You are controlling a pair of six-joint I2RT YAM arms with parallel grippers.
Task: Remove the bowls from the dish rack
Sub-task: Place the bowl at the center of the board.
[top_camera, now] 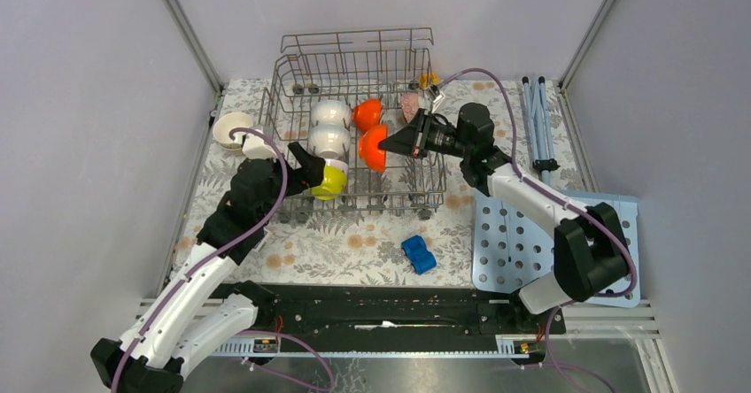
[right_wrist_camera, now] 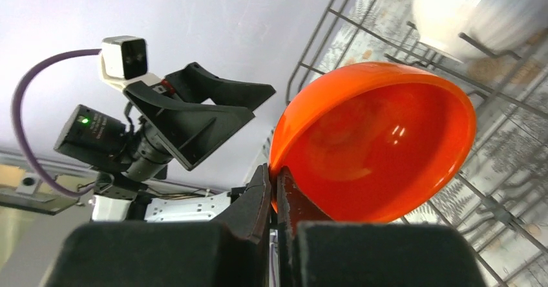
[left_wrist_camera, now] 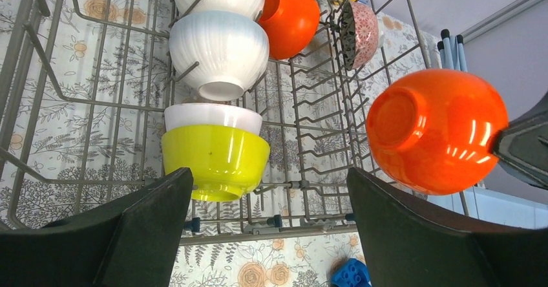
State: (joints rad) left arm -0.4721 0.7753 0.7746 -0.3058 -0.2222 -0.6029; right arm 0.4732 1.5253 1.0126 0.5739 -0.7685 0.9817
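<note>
The grey wire dish rack (top_camera: pixel 390 203) holds three white bowls (top_camera: pixel 329 126), an orange bowl (top_camera: pixel 367 112), a patterned bowl (top_camera: pixel 409 105) and a yellow-green bowl (top_camera: pixel 330 182). My right gripper (top_camera: pixel 385 148) is shut on the rim of a second orange bowl (top_camera: pixel 374 148) and holds it tilted above the rack floor; the pinch shows in the right wrist view (right_wrist_camera: pixel 274 177). My left gripper (left_wrist_camera: pixel 268 177) stands open at the rack's front left, with the yellow-green bowl (left_wrist_camera: pixel 216 158) just ahead of its left finger, untouched. A cream bowl (top_camera: pixel 232 129) sits on the table left of the rack.
A blue toy car (top_camera: pixel 418 254) lies on the floral mat in front of the rack. A light-blue perforated board (top_camera: pixel 514 251) lies at the right under the right arm. Blue rods (top_camera: pixel 536 119) lie along the right wall. The rack's tall wire sides stand around the bowls.
</note>
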